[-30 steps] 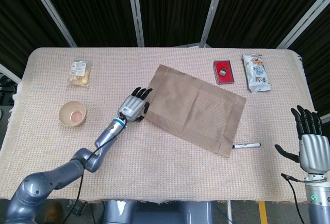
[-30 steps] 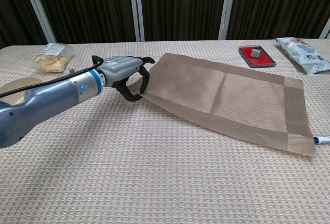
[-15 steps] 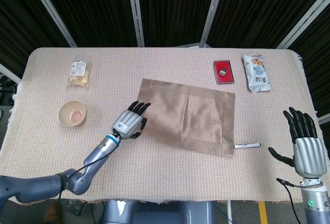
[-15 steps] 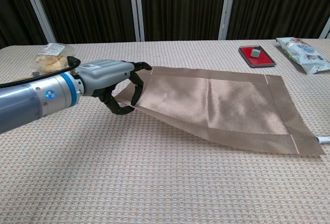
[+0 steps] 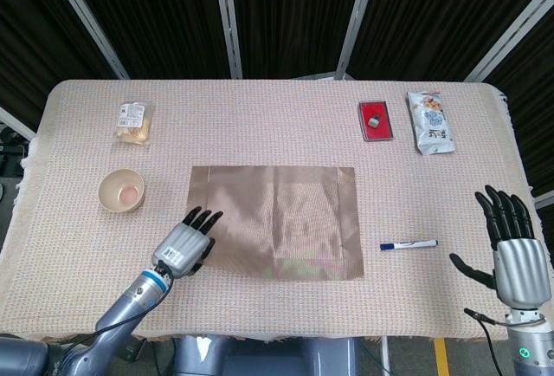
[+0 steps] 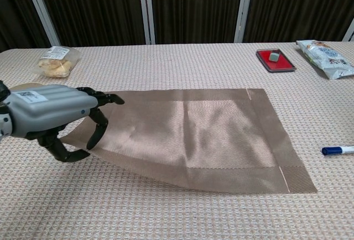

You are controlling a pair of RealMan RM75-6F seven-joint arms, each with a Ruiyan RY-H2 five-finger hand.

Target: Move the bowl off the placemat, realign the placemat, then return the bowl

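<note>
The brown woven placemat (image 5: 275, 220) (image 6: 188, 129) lies roughly square to the table edges in the middle, with ripples across its surface. My left hand (image 5: 183, 246) (image 6: 52, 115) pinches its near-left corner, thumb under the edge and fingers over it, and that corner is slightly raised. The small beige bowl (image 5: 121, 190) stands on the tablecloth left of the mat, apart from it; in the chest view it is mostly hidden behind my hand. My right hand (image 5: 515, 250) hovers open at the table's right front edge, holding nothing, and does not show in the chest view.
A blue-capped marker (image 5: 409, 243) (image 6: 337, 150) lies right of the mat. A wrapped snack (image 5: 134, 122) (image 6: 55, 62) sits at the far left. A red tray (image 5: 376, 120) (image 6: 275, 58) holding a small grey object and a snack packet (image 5: 430, 122) (image 6: 326, 56) sit at the far right.
My left hand pulled the placemat's corner toward the near left, swinging the mat from a diagonal lie to square with the table. The mat no longer touches the marker. My right hand barely shifted.
</note>
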